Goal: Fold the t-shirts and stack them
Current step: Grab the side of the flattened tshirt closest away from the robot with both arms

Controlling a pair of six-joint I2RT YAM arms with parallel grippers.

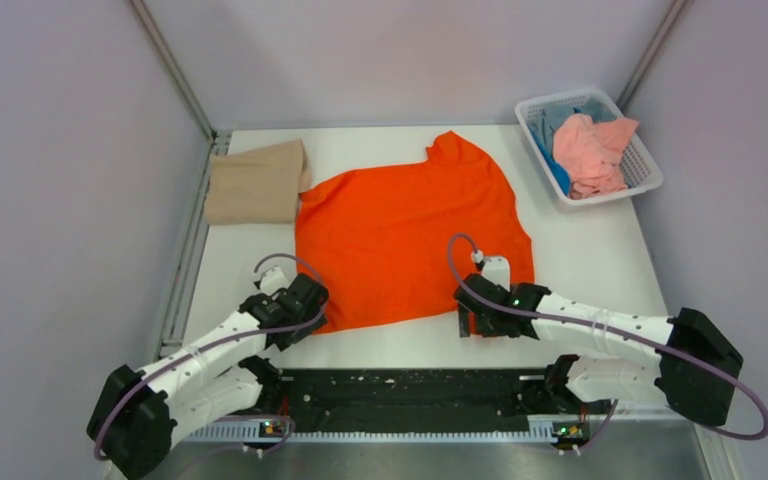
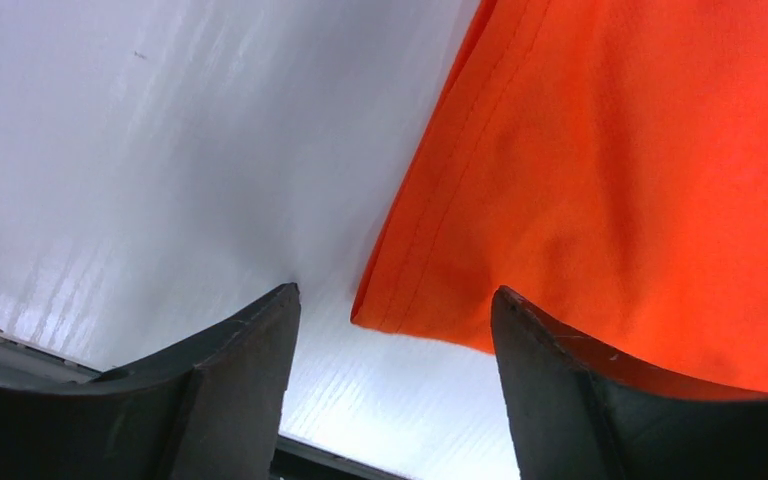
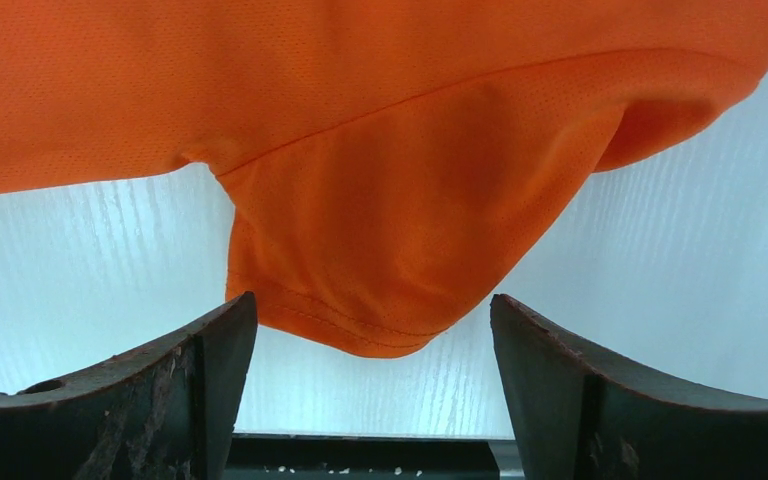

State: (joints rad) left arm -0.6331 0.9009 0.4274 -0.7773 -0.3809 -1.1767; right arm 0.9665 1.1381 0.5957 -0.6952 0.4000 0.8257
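Orange t-shirt [image 1: 410,240] flat on table [image 1: 585,265] — both jaws wide apart, empty, at its near edge.

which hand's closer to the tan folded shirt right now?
Left. The left hand sits at the near-left corner of the orange shirt, same side as the tan shirt; the right hand is across at the near-right sleeve.

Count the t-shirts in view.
4: orange t-shirt spread mid-table; tan t-shirt folded far left; pink t-shirt and blue t-shirt in the basket, which may hide more.
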